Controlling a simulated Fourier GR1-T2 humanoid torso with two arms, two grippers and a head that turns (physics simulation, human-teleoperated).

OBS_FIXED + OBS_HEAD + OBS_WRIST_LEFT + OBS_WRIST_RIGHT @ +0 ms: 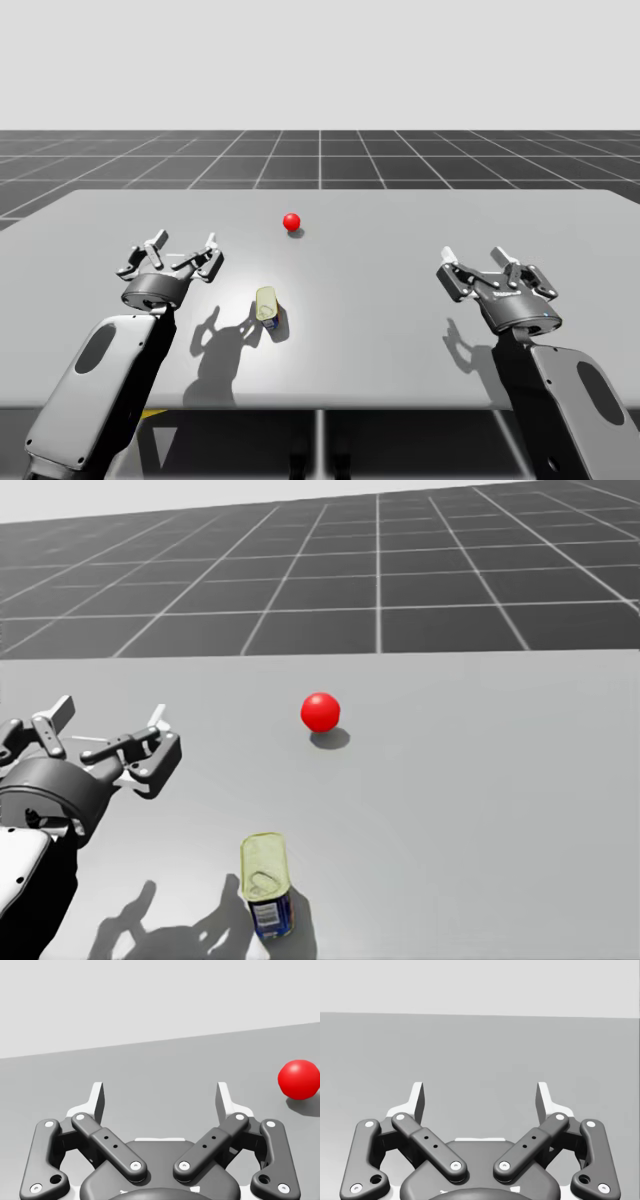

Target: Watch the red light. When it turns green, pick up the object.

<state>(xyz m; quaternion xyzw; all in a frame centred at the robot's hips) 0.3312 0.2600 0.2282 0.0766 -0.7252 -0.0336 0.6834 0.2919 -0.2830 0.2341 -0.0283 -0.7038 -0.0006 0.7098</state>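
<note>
You've got the light ball (320, 711) showing red. The blue tin (266, 880), pale pull-tab lid facing up, sits near it, not touching.

Counter (400, 300): flat matt grey, smooth, no grain. Red light (320, 711): smooth sphere, plastic look, faint sheen. Can (270, 912), at 7 o'clock from it: metal look, dull pale-yellow lid (264, 865), glossier blue printed wall. Left pincer (160, 1100) and right pincer (480, 1100): dark grey matt links, bright metal-like pivot pins (135, 1165), white-edged fingertips (97, 1100). Arm shells (110, 400): smooth light grey, satin. Floor (320, 155): dark, matt, thin pale grid lines.
</note>
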